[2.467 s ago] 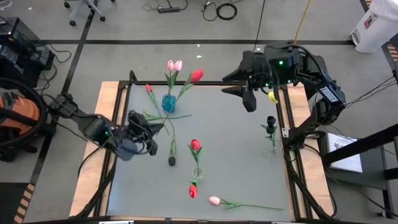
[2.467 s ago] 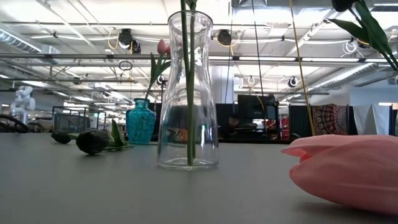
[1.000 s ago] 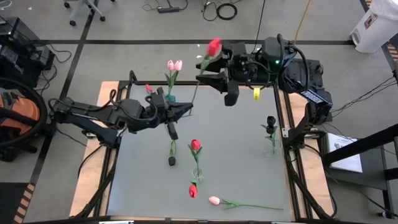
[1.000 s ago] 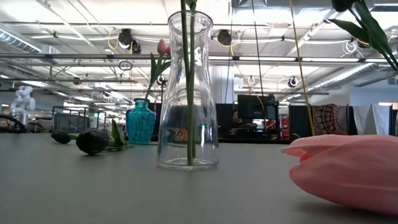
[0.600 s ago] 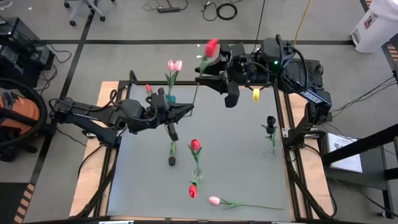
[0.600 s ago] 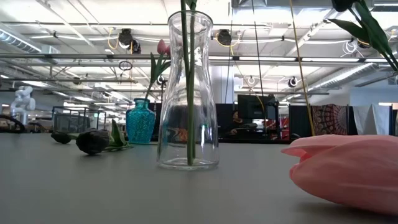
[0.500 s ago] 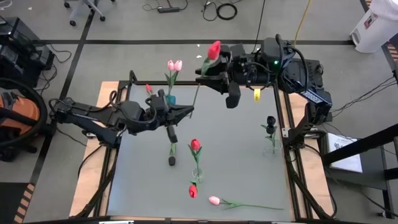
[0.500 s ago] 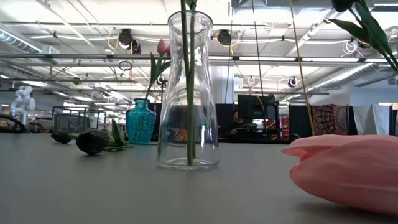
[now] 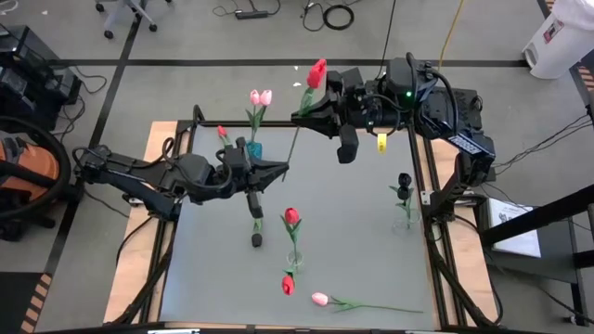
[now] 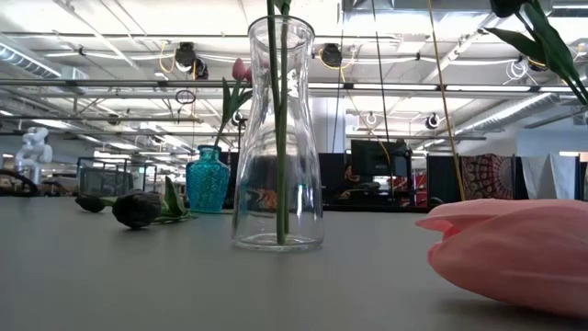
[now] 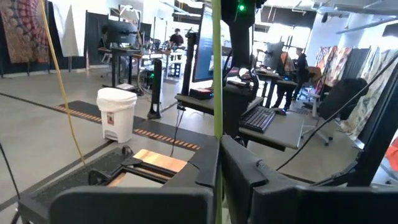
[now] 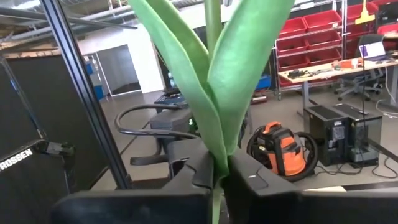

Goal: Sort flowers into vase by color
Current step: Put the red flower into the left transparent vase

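A red tulip (image 9: 317, 72) hangs in the air over the table's far half, held by both grippers. My left gripper (image 9: 281, 166) is shut on the stem's lower part and my right gripper (image 9: 303, 111) on the stem at the leaves. A blue vase (image 9: 251, 150) at the far left holds pink tulips (image 9: 261, 96). One clear vase (image 9: 294, 259) holds a red tulip (image 9: 291, 216). Another (image 9: 406, 219), by the right edge, holds a black tulip (image 9: 405, 180). Black (image 9: 257, 239), red (image 9: 288, 285) and pink (image 9: 320, 299) tulips lie on the table. My left gripper pinches the red tulip's stem near its lower end (image 11: 217, 127) between its two fingers. The fingers come level from the table's left and lie across the stem. The stem is clear of the table. My right gripper pinches the same stem where the two leaves join it (image 12: 218, 163). The fingers come level from the table's right, across the stem. The leaves and the head rise above the fingers, and the flower leans toward the far edge.
A small red bud (image 9: 221, 132) lies left of the blue vase. The black frame rail (image 9: 306, 123) runs along the far edge. In the low view the clear vase (image 10: 277, 138) stands in the middle and the pink tulip (image 10: 514, 248) lies close at the right.
My right gripper has shut on the red tulip's stem at the leaves, after moving up and across to it. The flower head has swayed a little. My left gripper has kept its hold on the lower stem.
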Action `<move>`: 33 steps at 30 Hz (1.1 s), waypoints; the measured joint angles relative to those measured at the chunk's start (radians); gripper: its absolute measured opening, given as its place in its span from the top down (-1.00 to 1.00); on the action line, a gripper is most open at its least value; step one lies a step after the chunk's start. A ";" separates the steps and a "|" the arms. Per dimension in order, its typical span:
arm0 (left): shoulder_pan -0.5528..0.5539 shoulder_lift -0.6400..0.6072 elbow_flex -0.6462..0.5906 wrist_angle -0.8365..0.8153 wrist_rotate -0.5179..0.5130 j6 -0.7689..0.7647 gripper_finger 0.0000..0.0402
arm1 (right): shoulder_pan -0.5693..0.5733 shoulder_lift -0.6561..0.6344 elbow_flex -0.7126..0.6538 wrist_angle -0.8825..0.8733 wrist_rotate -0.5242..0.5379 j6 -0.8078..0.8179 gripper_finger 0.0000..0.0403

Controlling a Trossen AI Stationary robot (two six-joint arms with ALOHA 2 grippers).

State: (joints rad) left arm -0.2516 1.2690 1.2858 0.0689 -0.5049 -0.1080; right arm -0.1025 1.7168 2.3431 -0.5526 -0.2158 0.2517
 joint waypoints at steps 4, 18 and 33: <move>0.000 0.000 0.000 -0.010 0.002 -0.043 0.81 | 0.007 0.000 0.000 0.001 -0.045 0.006 0.98; -0.094 -0.070 0.000 -0.093 0.025 -0.096 0.63 | 0.103 0.000 0.000 -0.044 -0.052 0.014 1.00; -0.217 -0.112 0.000 -0.173 -0.016 -0.097 0.62 | 0.202 0.000 0.000 -0.078 -0.019 0.024 1.00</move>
State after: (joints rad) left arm -0.4683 1.1569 1.2854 -0.1040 -0.5209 -0.2047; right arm 0.0994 1.7170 2.3436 -0.6305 -0.2344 0.2758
